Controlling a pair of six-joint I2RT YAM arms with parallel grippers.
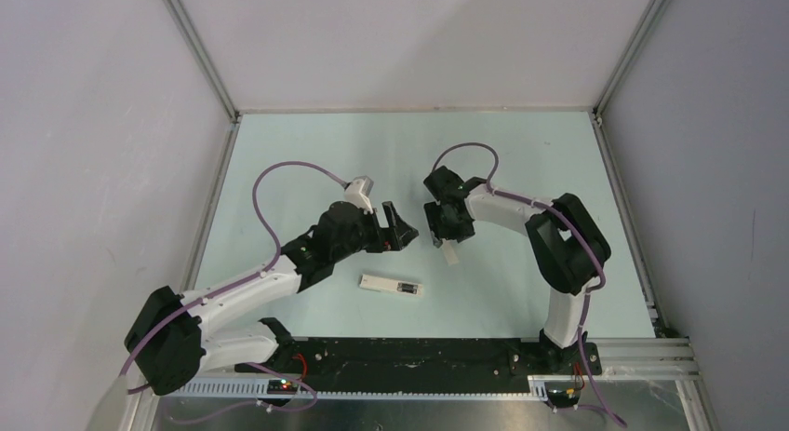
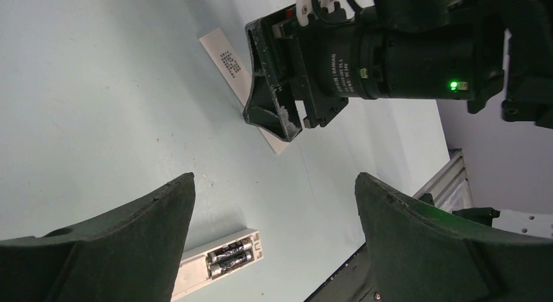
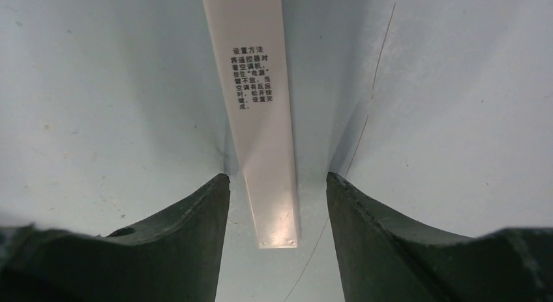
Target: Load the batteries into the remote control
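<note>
Batteries (image 2: 228,255) are sitting side by side in the open bay of the remote control (image 1: 380,282), which is lying flat on the pale surface (image 1: 307,152) close to the arms' bases. The loading itself is looking done; what is wanting, by the look of it, is the lid. The white battery cover (image 3: 261,119), printed side up, is lying near the remote's battery end. The right end effector (image 3: 277,184) is standing over it with jaws apart, one finger (image 3: 195,237) along each long edge near one end of the cover. A sliver of surface is showing on either side, so nothing is gripped. The left end effector (image 2: 275,178) is hanging wide apart and empty nearby, looking down on remote and cover alike. A clean pickup is likely calling for the right fingers to drop low enough to catch the thin edges, nearer the middle of the cover's length, and to close gently. A plate this flat and slick is liable to skid or tip out if pinched high or off-centre.
</note>
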